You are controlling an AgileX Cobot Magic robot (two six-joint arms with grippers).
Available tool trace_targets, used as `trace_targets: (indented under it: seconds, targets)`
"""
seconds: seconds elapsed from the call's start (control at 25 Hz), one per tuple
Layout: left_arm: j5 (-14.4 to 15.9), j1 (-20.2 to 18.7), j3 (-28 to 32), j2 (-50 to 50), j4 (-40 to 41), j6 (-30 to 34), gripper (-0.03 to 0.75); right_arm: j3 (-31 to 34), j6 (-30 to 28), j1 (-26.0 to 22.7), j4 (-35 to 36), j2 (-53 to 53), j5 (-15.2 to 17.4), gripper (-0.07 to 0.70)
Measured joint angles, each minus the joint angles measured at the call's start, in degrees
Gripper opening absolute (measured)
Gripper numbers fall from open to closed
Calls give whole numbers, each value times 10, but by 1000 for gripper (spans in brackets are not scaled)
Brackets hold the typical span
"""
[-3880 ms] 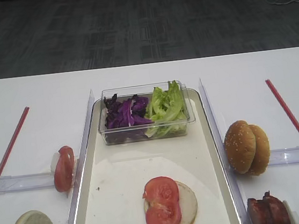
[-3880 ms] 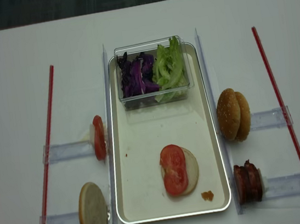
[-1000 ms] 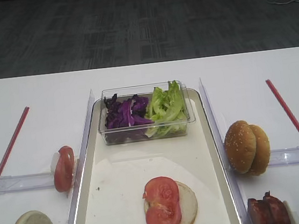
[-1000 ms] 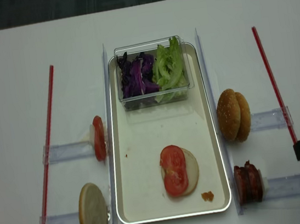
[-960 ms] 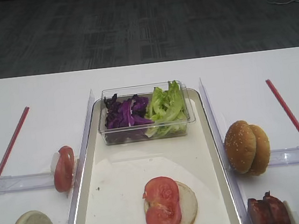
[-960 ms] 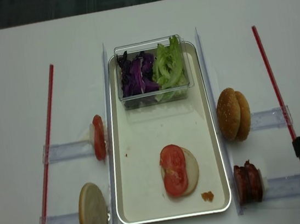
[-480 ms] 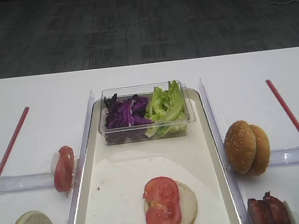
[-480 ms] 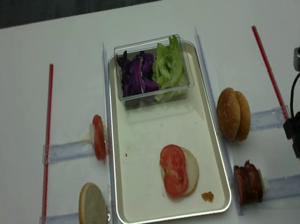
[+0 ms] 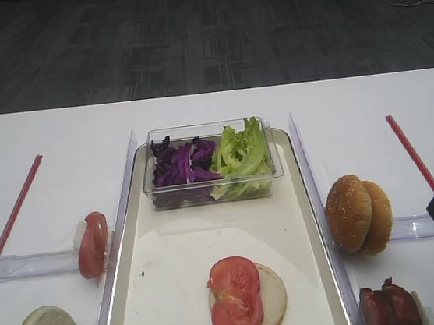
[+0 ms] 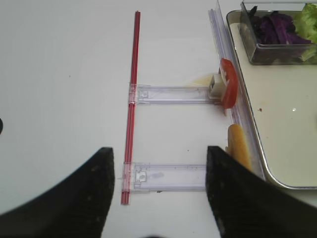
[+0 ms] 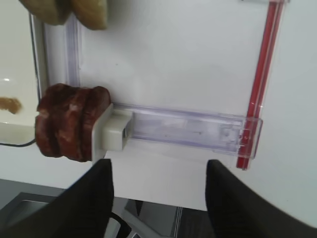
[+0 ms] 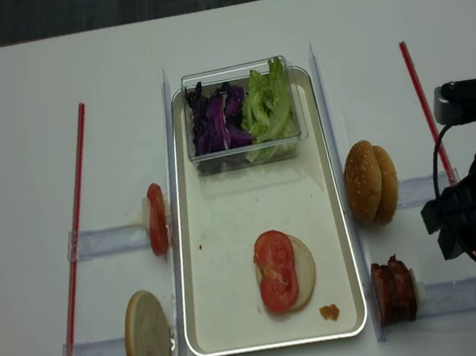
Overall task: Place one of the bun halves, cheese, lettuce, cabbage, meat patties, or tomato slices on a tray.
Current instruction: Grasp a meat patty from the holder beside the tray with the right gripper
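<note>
right gripper (image 11: 157,196): jaws wide, empty | meat patties (image 11: 72,122): on edge in rack, table's right edge, left of gripper | right arm nearer

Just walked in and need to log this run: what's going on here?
A two-armed robot is building a burger on the tray. A bun half topped with a tomato slice already lies there. The right gripper, jaws open and holding nothing, hangs over the rack beside the meat patties. The left gripper is also open and empty, over the racks left of the tray.
</note>
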Motion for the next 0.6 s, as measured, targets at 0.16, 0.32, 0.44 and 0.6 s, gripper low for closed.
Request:
trace_targets:
  seconds: [0.16, 0.32, 0.44, 0.6]
  targets:
    - [0, 0, 0, 0, 1, 0, 420, 0, 31, 49, 1, 2, -18, 419]
    - [0, 0, 0, 0, 1, 0, 420, 0, 60, 83, 4, 2, -28, 419]
    - [0, 0, 0, 0, 1, 0, 420, 0, 78, 102, 4, 2, -30, 418]
    - [0, 0, 0, 0, 1, -1, 420, 0, 92, 120, 6, 2, -37, 418]
